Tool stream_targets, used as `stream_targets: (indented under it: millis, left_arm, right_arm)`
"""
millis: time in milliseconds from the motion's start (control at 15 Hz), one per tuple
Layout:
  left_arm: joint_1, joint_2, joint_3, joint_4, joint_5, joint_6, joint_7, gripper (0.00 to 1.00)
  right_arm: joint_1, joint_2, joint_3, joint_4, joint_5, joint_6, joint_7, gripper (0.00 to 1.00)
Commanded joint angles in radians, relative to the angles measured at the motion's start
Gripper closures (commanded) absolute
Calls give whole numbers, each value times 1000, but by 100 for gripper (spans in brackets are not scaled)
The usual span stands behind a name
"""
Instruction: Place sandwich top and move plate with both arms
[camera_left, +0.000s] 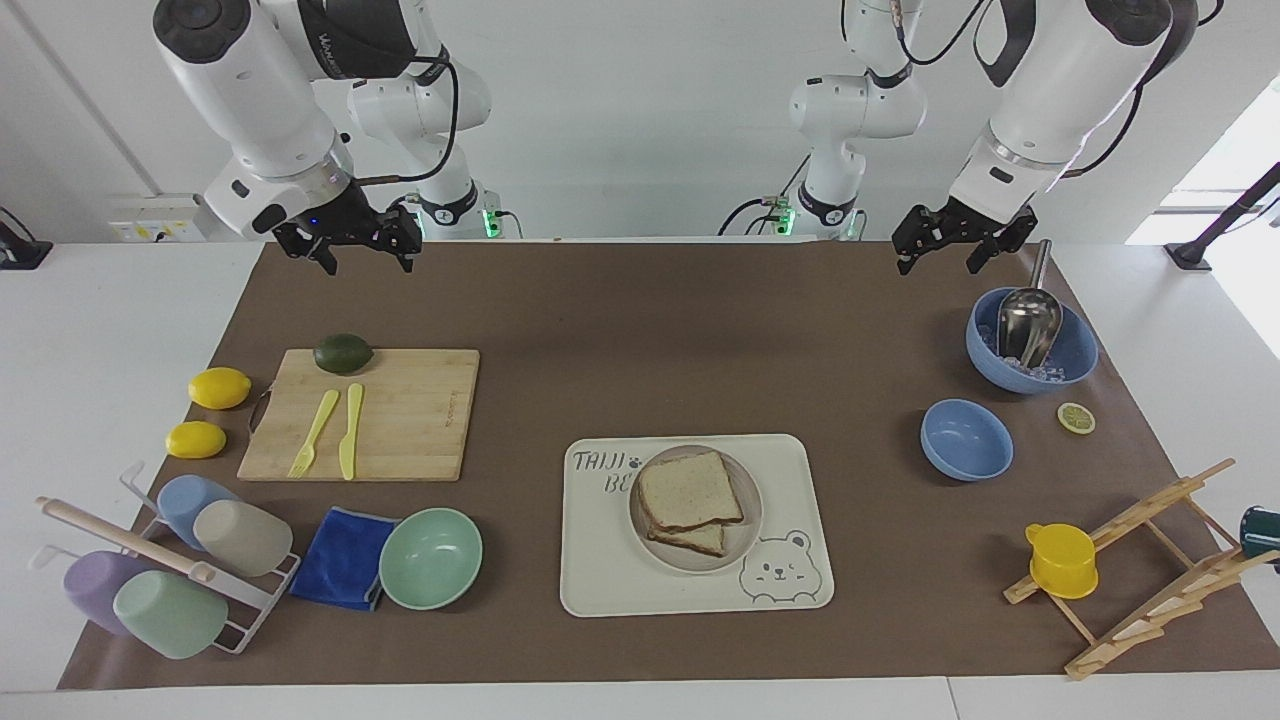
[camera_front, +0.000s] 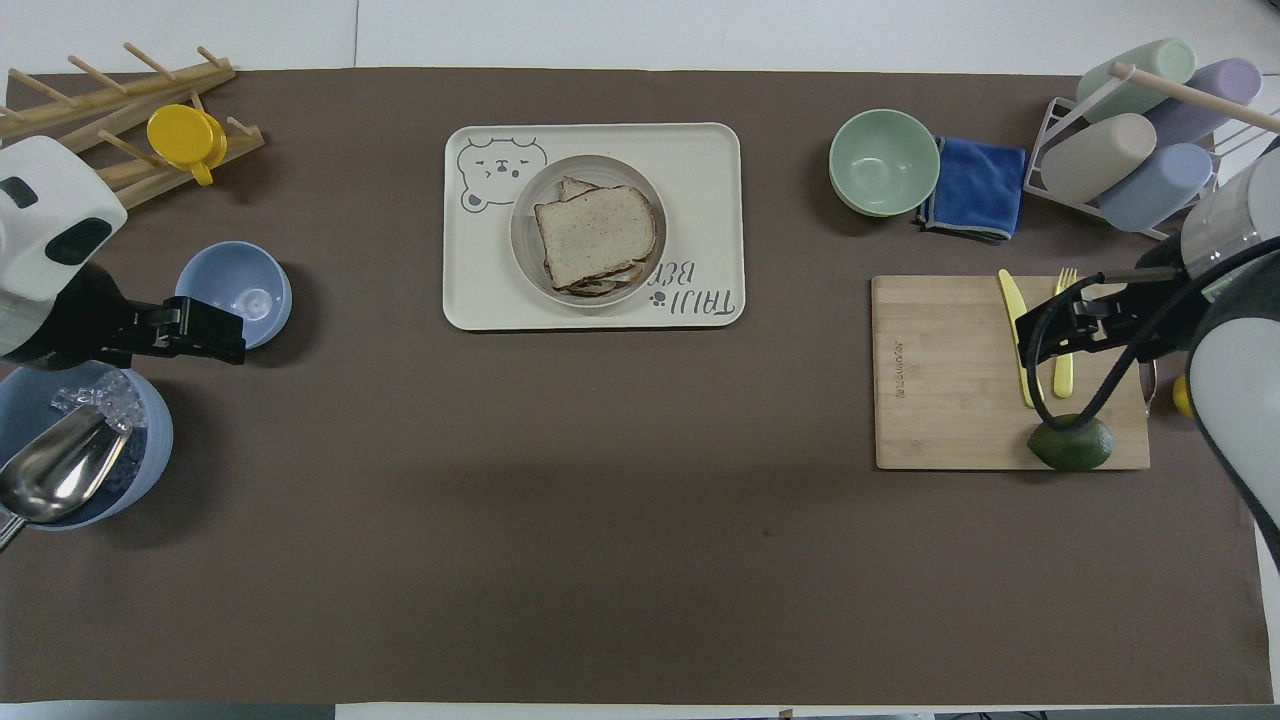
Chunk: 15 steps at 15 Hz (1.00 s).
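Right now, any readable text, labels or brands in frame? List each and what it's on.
"THIJI" with a paw print, then "BE..." below it: on the cream bear tray; the plate cuts off the rest.
Small engraved brand mark on the cutting board: too small to read.
Lettering on the right arm: not readable.
Nothing else carries text.

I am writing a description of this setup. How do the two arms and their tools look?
Both arms have white rounded shells with black joints. Black cables loop along them. Each ends in a black two-finger tool: left tool, right tool.
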Motion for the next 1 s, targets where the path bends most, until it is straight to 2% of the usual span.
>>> stream_targets:
  millis: [0,199,931]
  left_arm:
    - [9,-7,-9,0,9,9,-7,0]
    - [7,-7,-9,0,9,7,-7,0]
    - [7,-7,-9,1,9,9,-7,0]
  right_arm:
    - [-25,2,9,11,0,-10,32,0]
    - [-28,2,36,13,0,-8,92,0]
    - [-57,4,20,13,-3,42,96,0]
